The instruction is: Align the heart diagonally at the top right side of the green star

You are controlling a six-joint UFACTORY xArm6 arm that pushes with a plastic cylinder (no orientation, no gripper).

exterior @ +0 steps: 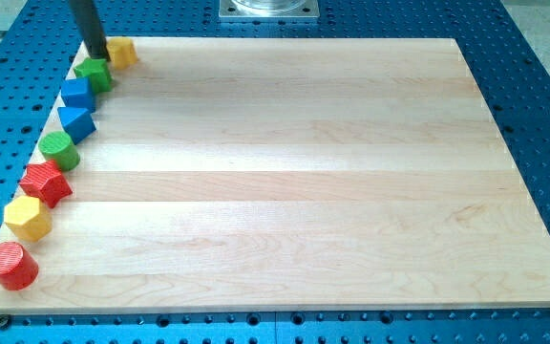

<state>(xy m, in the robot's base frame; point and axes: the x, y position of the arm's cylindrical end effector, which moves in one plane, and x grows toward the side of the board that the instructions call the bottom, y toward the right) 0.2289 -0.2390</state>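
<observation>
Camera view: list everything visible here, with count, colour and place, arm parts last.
Wooden board: one, pale, on a blue perforated table.
Yellow heart: one, top left corner.
Green star: one, just below-left of the heart.
Blue blocks: two, left edge, a cube above a triangular block.
Green cylinder: one, left edge.
Red star: one, left edge.
Yellow hexagon: one, lower left.
Red cylinder: one, bottom left.
My tip: dark rod, between heart and green star.

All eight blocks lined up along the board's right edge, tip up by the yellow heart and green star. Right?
Not quite: the camera view shows the row along the board's left edge, not the right. The rest holds: my tip sits at the top of the row, between the yellow heart and green star.
</observation>
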